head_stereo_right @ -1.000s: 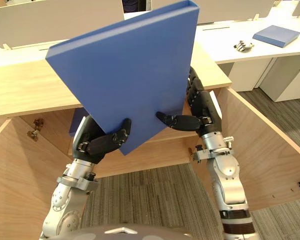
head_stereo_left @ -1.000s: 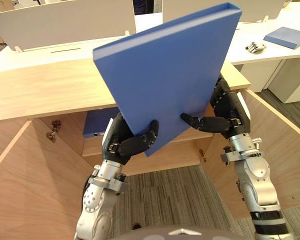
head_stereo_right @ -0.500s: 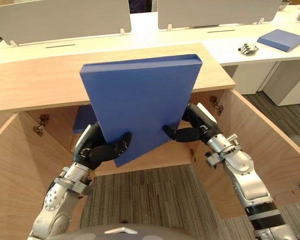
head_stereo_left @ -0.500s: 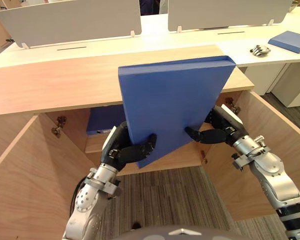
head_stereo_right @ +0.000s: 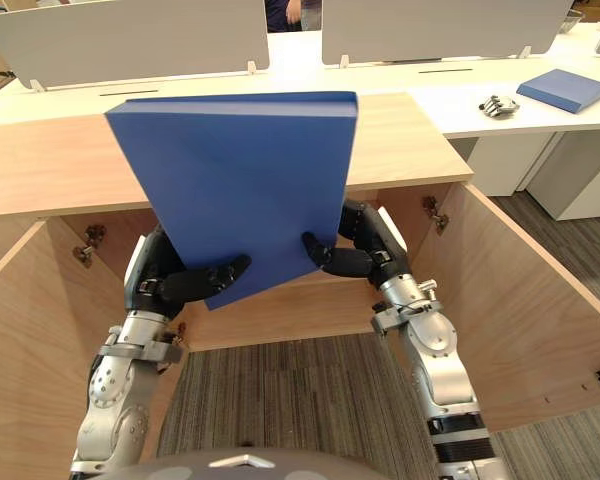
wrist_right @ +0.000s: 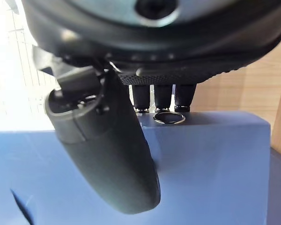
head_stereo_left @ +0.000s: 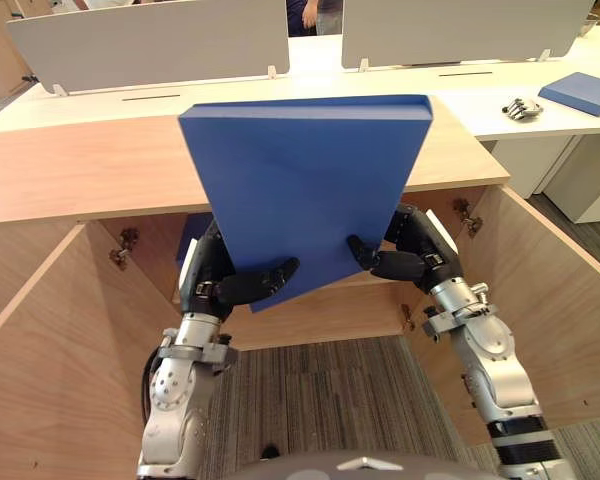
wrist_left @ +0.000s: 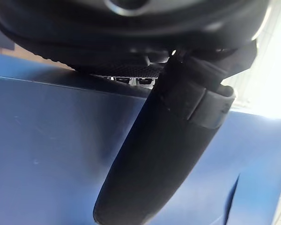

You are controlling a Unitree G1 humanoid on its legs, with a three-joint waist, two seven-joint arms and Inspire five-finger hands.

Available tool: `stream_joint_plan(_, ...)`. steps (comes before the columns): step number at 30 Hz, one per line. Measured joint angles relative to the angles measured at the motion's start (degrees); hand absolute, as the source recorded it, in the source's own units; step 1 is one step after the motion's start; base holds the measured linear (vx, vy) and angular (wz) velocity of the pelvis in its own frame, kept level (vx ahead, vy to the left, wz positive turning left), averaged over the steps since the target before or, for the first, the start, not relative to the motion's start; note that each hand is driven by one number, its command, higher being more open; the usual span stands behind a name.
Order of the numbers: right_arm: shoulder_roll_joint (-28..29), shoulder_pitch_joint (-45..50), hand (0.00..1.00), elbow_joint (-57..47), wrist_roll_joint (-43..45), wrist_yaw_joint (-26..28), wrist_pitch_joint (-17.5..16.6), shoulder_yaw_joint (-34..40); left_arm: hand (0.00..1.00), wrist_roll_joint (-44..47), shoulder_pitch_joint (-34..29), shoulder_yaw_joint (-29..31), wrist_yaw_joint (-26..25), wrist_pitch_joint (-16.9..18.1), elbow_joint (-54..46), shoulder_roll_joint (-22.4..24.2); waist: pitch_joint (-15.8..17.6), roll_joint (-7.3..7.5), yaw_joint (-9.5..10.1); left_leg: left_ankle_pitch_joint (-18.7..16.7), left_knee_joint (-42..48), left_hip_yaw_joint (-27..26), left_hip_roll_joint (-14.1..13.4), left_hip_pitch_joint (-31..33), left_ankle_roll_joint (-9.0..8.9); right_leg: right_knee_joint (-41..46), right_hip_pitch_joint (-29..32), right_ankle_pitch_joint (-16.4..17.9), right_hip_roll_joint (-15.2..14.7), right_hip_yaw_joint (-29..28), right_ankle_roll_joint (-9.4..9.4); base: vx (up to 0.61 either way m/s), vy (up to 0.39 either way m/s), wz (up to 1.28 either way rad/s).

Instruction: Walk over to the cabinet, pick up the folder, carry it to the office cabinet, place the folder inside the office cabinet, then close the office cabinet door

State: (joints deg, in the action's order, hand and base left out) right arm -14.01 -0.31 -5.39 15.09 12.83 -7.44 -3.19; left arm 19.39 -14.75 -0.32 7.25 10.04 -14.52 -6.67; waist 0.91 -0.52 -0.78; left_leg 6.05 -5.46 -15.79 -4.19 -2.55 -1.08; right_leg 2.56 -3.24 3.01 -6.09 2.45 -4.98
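Wooden office cabinet (head_stereo_left: 80, 170), doors open, stands behind the blue folder (head_stereo_left: 300, 190), held upright in the air, with left hand (head_stereo_left: 212, 285) and right hand (head_stereo_left: 417, 256) each pinching a lower corner, thumbs in front.

The folder (head_stereo_left: 305, 190) is a flat, stiff, plain blue slab, closed. It is held in the air with its broad face toward the robot, its top edge overlapping the cabinet's top and its lower edge slanting. The left robot hand (head_stereo_left: 218, 287) and right robot hand (head_stereo_left: 417, 252) pinch its lower corners, thumbs on the near face. Behind it stands the light-wood office cabinet (head_stereo_left: 80, 170), both doors swung wide open.
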Motion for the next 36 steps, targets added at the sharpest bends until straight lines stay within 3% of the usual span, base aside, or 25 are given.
stream_joint_plan(7, 7.5, 0.3, 0.00, -0.3, -3.0, -5.1, 0.0, 4.5, 1.00, -2.2, 0.0, 5.2, -4.4, -0.1, 5.6, 3.4, -0.2, 0.48, -0.02, 0.0, 0.0, 0.5, 0.0, 0.2, -0.01, -0.2, -0.2, 0.0, 0.0, 0.5, -0.01, -0.01, 0.000, 0.02)
stream_joint_plan(14, 9.7, 4.7, 0.00, -0.7, -3.8, -7.2, -0.1, 8.5, 1.00, -4.4, -0.2, 12.8, -9.4, -0.1, 10.1, 5.3, -0.2, 0.52, -0.21, 0.0, 0.0, 0.7, 0.0, 0.2, -0.07, -0.9, -0.7, -0.2, 0.0, 0.7, 0.05, 0.00, 0.000, 0.00)
stream_joint_plan(26, 12.3, 9.0, 0.00, -0.4, -3.7, -8.5, -0.1, 8.5, 1.00, -8.7, -1.2, 15.3, -12.1, -1.9, 23.2, 7.2, 0.3, 1.32, -0.19, -0.2, 0.0, 0.7, 0.0, 0.3, -0.32, -1.8, -0.9, -0.4, 0.0, 0.8, 0.06, 0.00, 0.001, 0.00)
stream_joint_plan(36, 14.1, 14.1, 0.00, 3.0, -3.9, -11.7, -0.5, 6.6, 1.00, -10.5, -2.7, 15.8, -13.1, -4.3, 43.0, 8.0, 0.8, 1.85, -0.28, -0.7, 0.0, 0.5, -0.1, 0.3, -0.97, -1.9, -0.8, -0.3, 0.0, 0.7, 0.10, -0.02, 0.003, -0.01)
